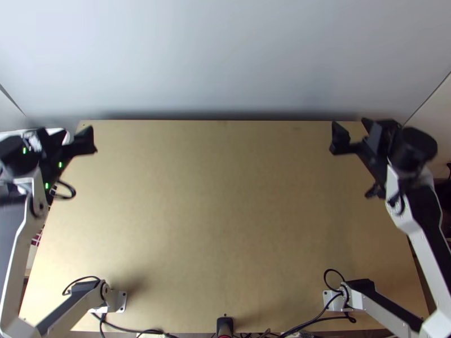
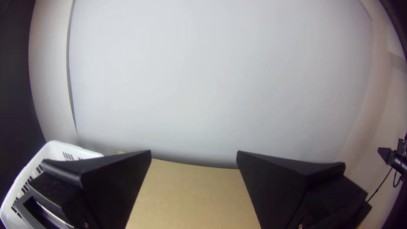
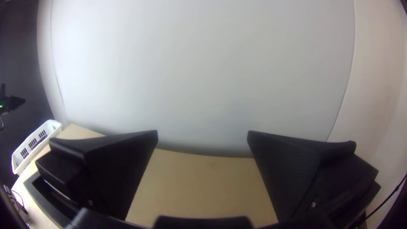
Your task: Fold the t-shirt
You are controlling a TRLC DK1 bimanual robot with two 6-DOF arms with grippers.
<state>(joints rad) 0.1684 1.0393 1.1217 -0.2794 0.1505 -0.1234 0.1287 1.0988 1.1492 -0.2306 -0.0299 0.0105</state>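
Observation:
In the top view, my left gripper (image 1: pixel 72 137) is held above the table's far left corner, its two black fingers apart. My right gripper (image 1: pixel 354 130) hangs over the far right part of the table (image 1: pixel 225 197), also with a wide gap between its fingers. The left wrist view shows the left gripper (image 2: pixel 193 156) open with nothing between the fingers. Bare wood and the pale wall lie beyond the right gripper (image 3: pixel 202 135) in the right wrist view, its fingers likewise spread and holding nothing.
A white slotted basket (image 2: pixel 55 148) stands beside the table's left side; the right wrist view shows this basket (image 3: pixel 36 142) too. A pale wall (image 1: pixel 225 56) rises behind the far edge. Black cables (image 1: pixel 307 324) run along the near edge, between the arm bases.

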